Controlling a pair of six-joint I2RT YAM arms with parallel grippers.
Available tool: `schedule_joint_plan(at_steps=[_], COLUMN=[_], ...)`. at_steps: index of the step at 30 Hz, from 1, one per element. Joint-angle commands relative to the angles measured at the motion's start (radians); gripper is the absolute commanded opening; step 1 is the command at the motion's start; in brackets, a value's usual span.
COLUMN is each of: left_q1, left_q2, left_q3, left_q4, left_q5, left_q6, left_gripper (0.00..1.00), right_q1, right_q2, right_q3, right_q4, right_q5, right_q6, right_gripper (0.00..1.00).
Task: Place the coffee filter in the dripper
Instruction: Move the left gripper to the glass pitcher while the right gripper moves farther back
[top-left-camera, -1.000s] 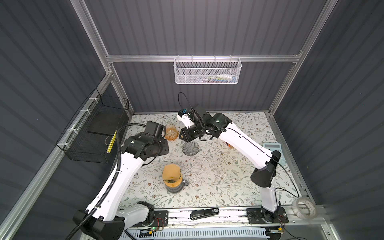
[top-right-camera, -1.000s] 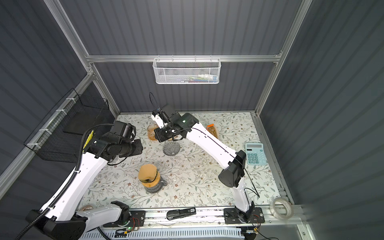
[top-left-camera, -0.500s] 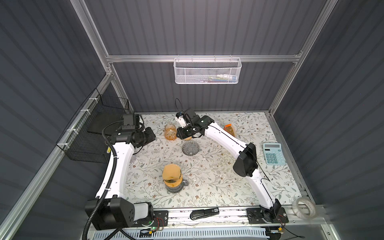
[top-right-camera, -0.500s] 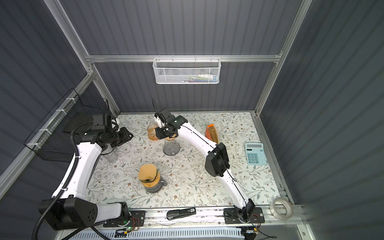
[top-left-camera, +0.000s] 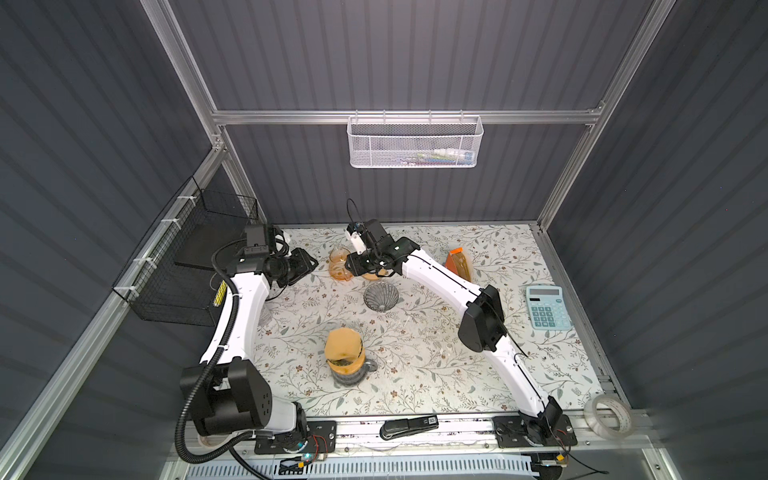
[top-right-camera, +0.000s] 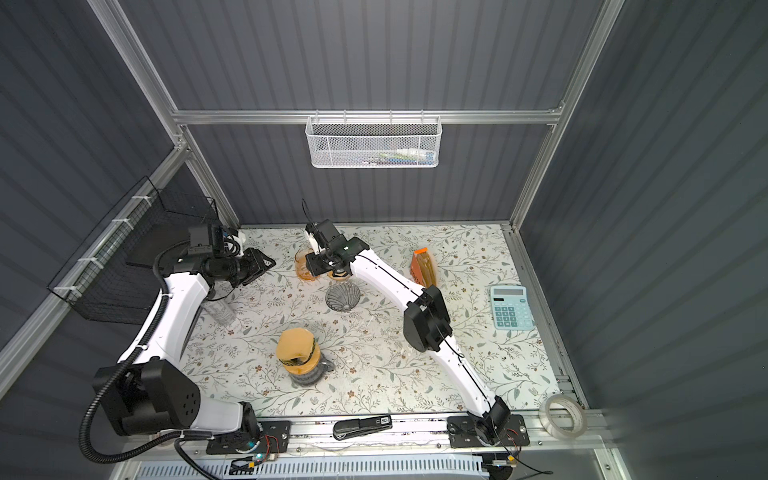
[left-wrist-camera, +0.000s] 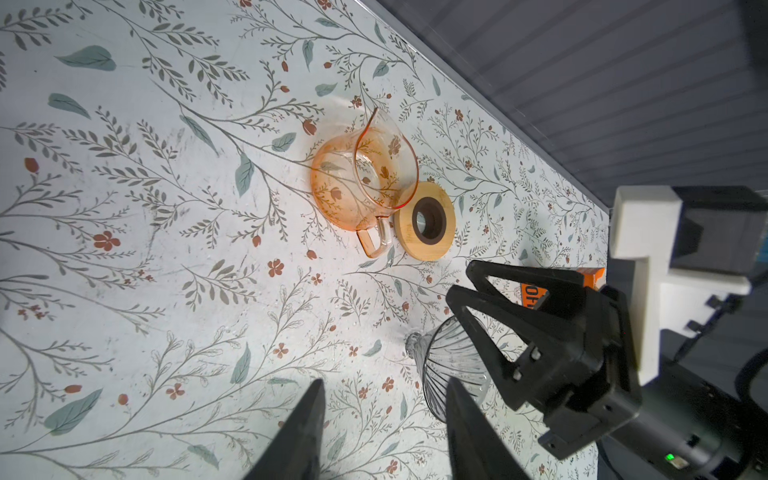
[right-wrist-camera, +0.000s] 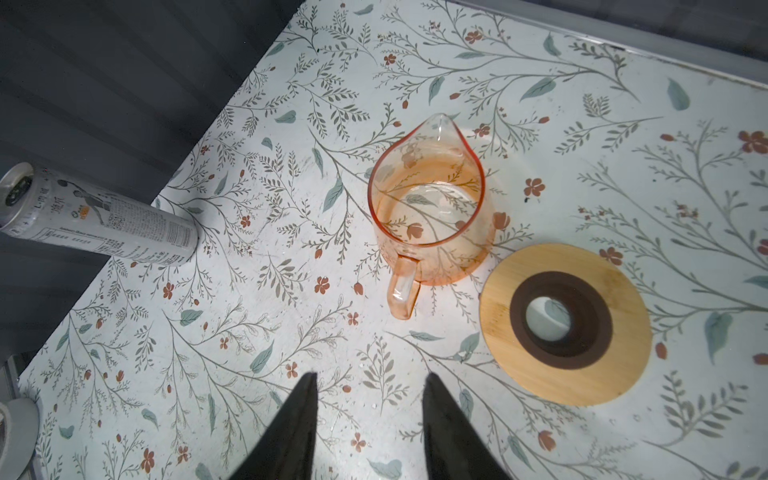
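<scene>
**Item 1. Left gripper** (left-wrist-camera: 384, 382). Fingers (left-wrist-camera: 299, 436) parted, nothing between them. You are holding nothing here.

**Item 2. Right gripper** (right-wrist-camera: 370, 376). Fingers (right-wrist-camera: 291, 432) parted likewise, also empty.

**Item 3. Dripper** (left-wrist-camera: 449, 365). Ribbed clear glass, just beyond your left fingertips and near the right ones. I cannot tell whether it stands mouth-up or lies tipped.

**Item 4. Coffee filter** (top-left-camera: 341, 347). Brown paper, which I take to be the filter. It sits in the mouth of a glass jar (top-left-camera: 349, 376), well apart from both sets of fingers and back toward the arm bases. An orange packet (top-left-camera: 458, 264) beyond the right arm may hold more; its contents are unreadable.

**Item 5. Pitcher** (right-wrist-camera: 430, 208). Amber glass, straight ahead of your right fingertips with its handle turned toward them. A wooden ring (right-wrist-camera: 565, 322) lies just beside that handle.

**Item 6. Can** (right-wrist-camera: 99, 224). Well off to one side of the right fingers and not needed.

**Handling note.** The step in hand looks like the reach for the filter, since neither gripper is near it.
- Bring one gripper back over the jar with its fingers kept parted.
- Take a single wall of the paper rim and close gently; paper creases and slips.
- Lift straight up so the jar does not tip.
- Check the dripper's mouth faces up first. If it does not, right it with your free gripper.
- Lower the filter point-first, and let go only once it seats against the ribs.
</scene>
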Motion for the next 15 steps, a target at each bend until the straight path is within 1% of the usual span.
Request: schedule_joint_plan(at_steps=[1,3,5,7,10,12,15], left_q1=[-0.001,-0.001,-0.002,-0.016,-0.079,-0.116,-0.176], left_q2=[0.027,0.036,0.044,0.052,0.083,0.113,0.157], left_q3=[-0.014,-0.014,-0.012,-0.013,0.005,0.005,0.01], left_q4=[0.017,0.009,-0.003,-0.004,-0.014,-0.002,0.007], left_q5=[0.032,0.02,0.007,-0.015,-0.101,-0.126,-0.195], left_q6=[0.007,0.014,0.023,0.025,0.039,0.026,0.022], left_gripper=[0.5,0.51,0.53,0.53,0.53,0.53,0.53], right_q1=[0.002,0.002,0.002,-0.002,-0.01,-0.015,-0.033], right_q2=[-0.016,-0.003,0.012,-0.006,-0.096,-0.182,-0.309], right_q3=[-0.04,-0.04,-0.013,-0.022,-0.109,-0.204,-0.328], right_q4=[0.079,0.096,0.075,0.063,0.092,0.133,0.181], right_q5=[0.021,0.02,0.019,0.021,0.043,0.056,0.044], right_q6=[-0.004,-0.003,0.008,0.029,0.044,0.05,0.072], right_gripper=[0.46,0.47,0.47,0.47,0.46,0.46,0.47])
